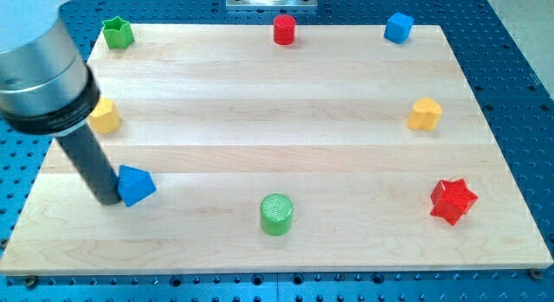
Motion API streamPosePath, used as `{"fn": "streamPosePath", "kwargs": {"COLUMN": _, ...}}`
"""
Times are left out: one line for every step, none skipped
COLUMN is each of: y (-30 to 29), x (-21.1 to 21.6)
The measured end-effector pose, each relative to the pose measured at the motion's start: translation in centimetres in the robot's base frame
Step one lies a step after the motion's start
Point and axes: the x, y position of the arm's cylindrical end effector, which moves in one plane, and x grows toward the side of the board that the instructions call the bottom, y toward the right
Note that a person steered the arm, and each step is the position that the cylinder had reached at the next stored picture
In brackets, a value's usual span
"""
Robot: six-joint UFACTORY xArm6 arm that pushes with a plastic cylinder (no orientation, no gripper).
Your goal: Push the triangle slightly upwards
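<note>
A blue triangle block point(137, 184) lies near the view's lower left on the wooden board point(286, 94). My dark rod comes down from the view's upper left. My tip point(107, 199) rests on the board right against the triangle's left side, touching it or nearly so.
A yellow block point(105, 117) sits above the triangle, partly behind the rod. A green star point(116, 32), a red cylinder point(284, 29) and a blue cube point(398, 27) line the top edge. A yellow heart-like block point(425, 114), a red star point(453, 201) and a green cylinder point(277, 215) stand elsewhere.
</note>
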Motion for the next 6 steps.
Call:
{"fn": "streamPosePath", "kwargs": {"y": 0.9, "x": -0.7}}
{"fn": "streamPosePath", "kwargs": {"y": -3.1, "x": 0.1}}
{"fn": "streamPosePath", "kwargs": {"y": -3.3, "x": 2.5}}
{"fn": "streamPosePath", "kwargs": {"y": -1.5, "x": 2.7}}
{"fn": "streamPosePath", "kwargs": {"y": 1.6, "x": 2.7}}
{"fn": "streamPosePath", "kwargs": {"y": 2.6, "x": 1.3}}
